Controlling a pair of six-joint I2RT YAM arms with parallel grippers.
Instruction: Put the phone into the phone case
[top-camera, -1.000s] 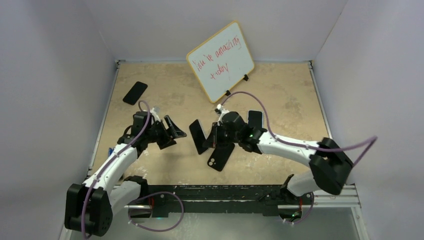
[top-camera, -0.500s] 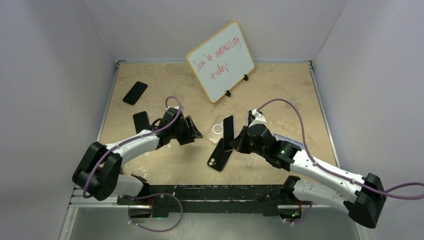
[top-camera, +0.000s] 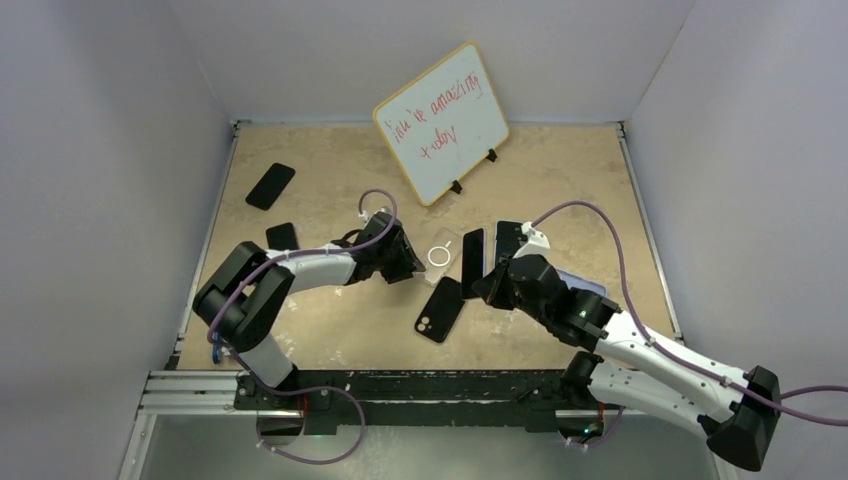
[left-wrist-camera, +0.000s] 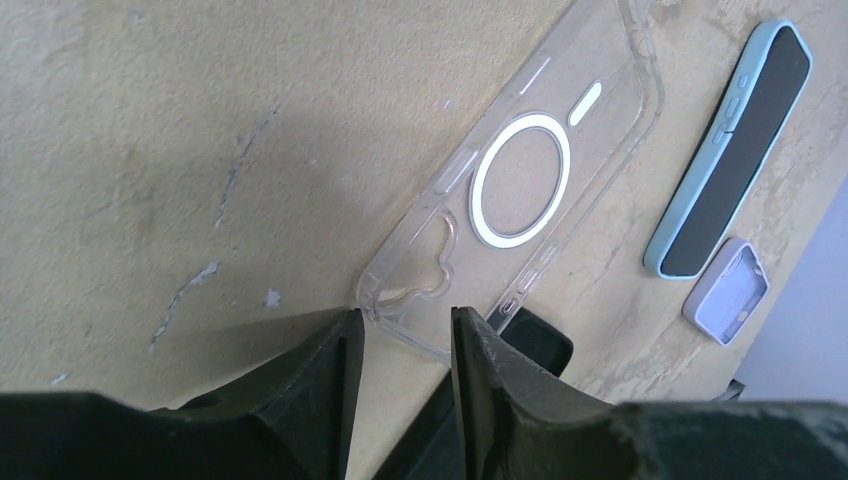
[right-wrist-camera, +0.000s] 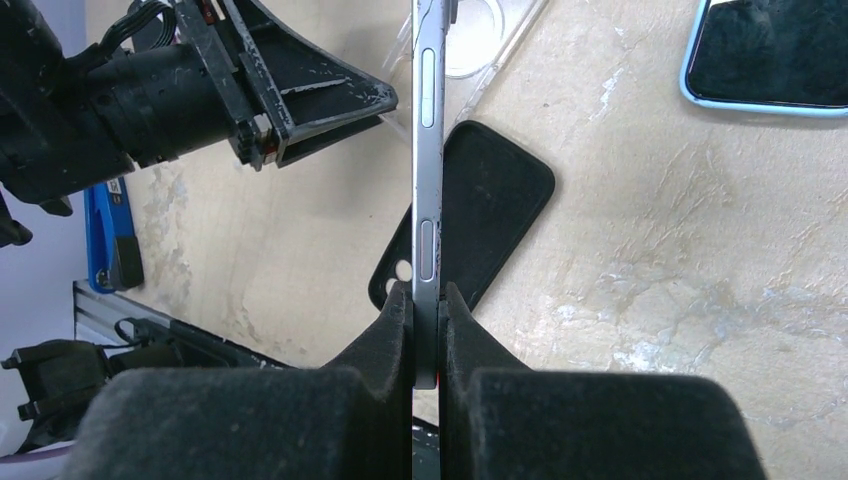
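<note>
- Clear plastic phone case (left-wrist-camera: 520, 190) lies flat on the beige table (left-wrist-camera: 150, 120). Its near corner sits between the slightly parted tips of the left gripper (left-wrist-camera: 405, 325); whether they touch it cannot be told.
- Right gripper (right-wrist-camera: 428, 295) is clamped tight on the phone (right-wrist-camera: 428, 150), holding it on edge, its far end just beside the clear case.
- A black case (right-wrist-camera: 490, 200) lies flat beneath the held phone.

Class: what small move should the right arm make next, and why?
Probably tilt the phone flat over the clear case: the right claw grips it on edge beside the case, whose corner sits inside the open left claw.
</note>
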